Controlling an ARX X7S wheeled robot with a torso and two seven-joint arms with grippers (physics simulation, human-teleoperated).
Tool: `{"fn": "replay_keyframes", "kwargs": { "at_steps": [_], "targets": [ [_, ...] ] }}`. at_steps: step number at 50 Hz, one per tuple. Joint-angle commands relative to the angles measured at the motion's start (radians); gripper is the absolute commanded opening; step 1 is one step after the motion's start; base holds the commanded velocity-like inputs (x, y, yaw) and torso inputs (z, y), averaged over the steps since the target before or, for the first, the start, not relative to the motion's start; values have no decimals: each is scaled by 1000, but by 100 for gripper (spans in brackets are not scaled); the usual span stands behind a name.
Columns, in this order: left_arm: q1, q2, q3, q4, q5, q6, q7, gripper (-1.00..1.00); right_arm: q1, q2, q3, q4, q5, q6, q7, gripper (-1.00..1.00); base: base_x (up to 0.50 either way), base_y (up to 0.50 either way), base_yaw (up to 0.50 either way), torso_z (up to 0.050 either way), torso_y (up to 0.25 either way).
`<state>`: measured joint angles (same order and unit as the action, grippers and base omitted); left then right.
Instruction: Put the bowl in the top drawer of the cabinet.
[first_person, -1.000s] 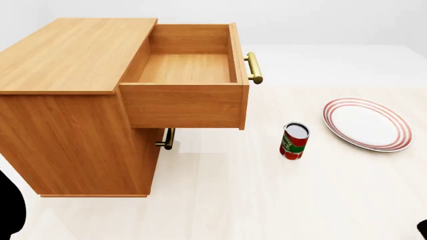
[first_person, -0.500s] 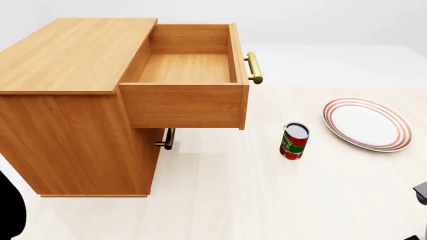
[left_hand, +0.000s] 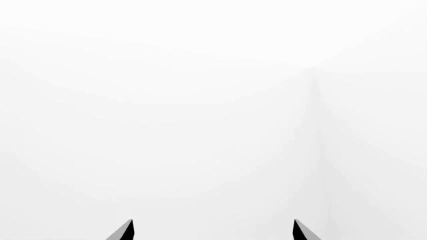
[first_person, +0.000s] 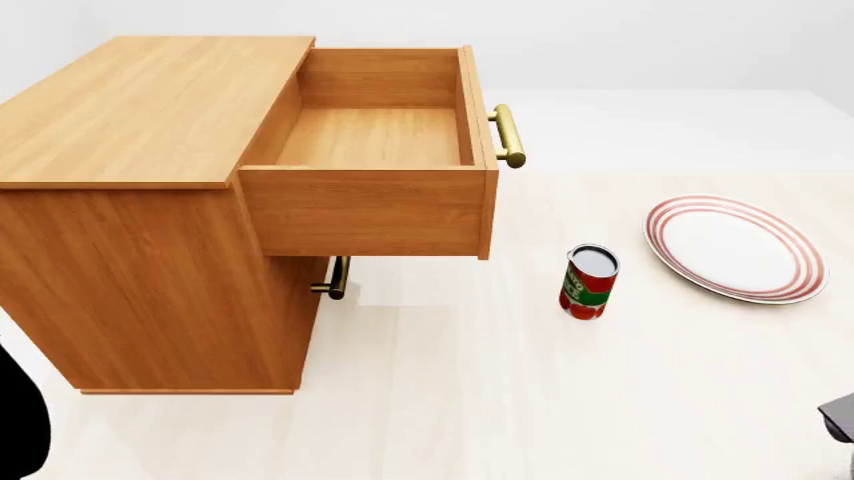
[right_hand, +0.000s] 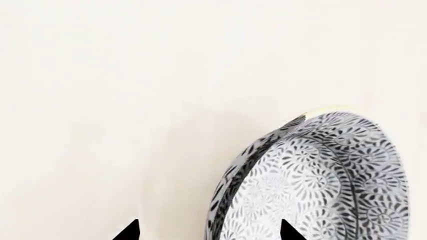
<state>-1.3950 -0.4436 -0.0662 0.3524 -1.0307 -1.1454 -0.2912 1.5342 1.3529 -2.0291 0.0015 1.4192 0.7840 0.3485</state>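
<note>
The speckled grey-and-white bowl (right_hand: 320, 185) shows only in the right wrist view, on the pale floor. My right gripper (right_hand: 209, 231) is open and straddles the bowl's rim: one fingertip (right_hand: 288, 231) is over the inside, the other (right_hand: 131, 232) stands apart from the outer wall. The cabinet (first_person: 134, 150) fills the left of the head view. Its top drawer (first_person: 374, 135) is pulled out and holds nothing. My left gripper (left_hand: 213, 230) is open and faces blank white. The bowl is out of the head view.
A red can (first_person: 589, 282) stands on the floor right of the cabinet, and a white red-ringed plate (first_person: 734, 248) lies beyond it. The lower drawer's brass handle (first_person: 335, 278) sits under the open drawer. A bit of my right arm (first_person: 841, 417) shows at the right edge.
At the head view's right edge the right arm rose, then dropped a little over the last half second. Cabinet, can and plate have not moved.
</note>
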Motion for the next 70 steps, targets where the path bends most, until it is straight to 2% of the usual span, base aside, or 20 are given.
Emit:
{"fn": "replay_keyframes", "kwargs": {
  "at_steps": [1, 8, 16, 26, 33, 38, 41, 48, 55, 58, 67, 70],
  "targets": [
    [4, -4, -1, 1, -6, 3, -7, 100, -94, -28, -22, 62, 42, -94, 15, -100, 0, 0, 0, 0, 0],
    [4, -5, 2, -1, -7, 5, -9, 100, -81, -9, -17, 53, 36, -81, 19, -100, 0, 0, 0, 0, 0],
    [1, -7, 6, -3, -8, 9, -10, 100, -2, 70, 11, -17, 9, 13, 36, -100, 0, 0, 0, 0, 0],
    [0, -8, 14, -9, -2, 26, -1, 100, 219, 183, 167, -189, -71, 334, 19, -100, 0, 0, 0, 0, 0],
    [-8, -11, 10, -6, -11, 22, -8, 100, 365, 175, 293, -289, -165, 584, -111, -100, 0, 0, 0, 0, 0],
    [-19, -12, 5, 0, -25, 12, -19, 100, 468, 109, 343, -348, -303, 706, -296, -100, 0, 0, 0, 0, 0],
    [-23, -13, 3, 3, -32, 8, -25, 100, 554, 57, 330, -381, -438, 740, -469, -100, 0, 0, 0, 0, 0],
    [-28, -16, -7, 11, -47, 3, -36, 100, 716, -17, 210, -417, -706, 676, -810, -100, 0, 0, 0, 0, 0],
    [-40, -17, -16, 18, -68, -6, -49, 100, 787, -62, 130, -410, -883, 549, -1012, -100, 0, 0, 0, 0, 0],
    [-44, -18, -19, 22, -76, -8, -54, 100, 797, -100, 116, -346, -957, 428, -1110, -100, 0, 0, 0, 0, 0],
    [-66, -24, -25, 29, -98, -22, -74, 100, 777, -211, 170, -134, -999, 120, -1313, -100, 0, 0, 0, 0, 1],
    [-77, -25, -24, 30, -103, -27, -80, 100, 749, -312, 191, -19, -990, 55, -1348, -100, 0, 0, 0, 0, 0]
  ]
}}
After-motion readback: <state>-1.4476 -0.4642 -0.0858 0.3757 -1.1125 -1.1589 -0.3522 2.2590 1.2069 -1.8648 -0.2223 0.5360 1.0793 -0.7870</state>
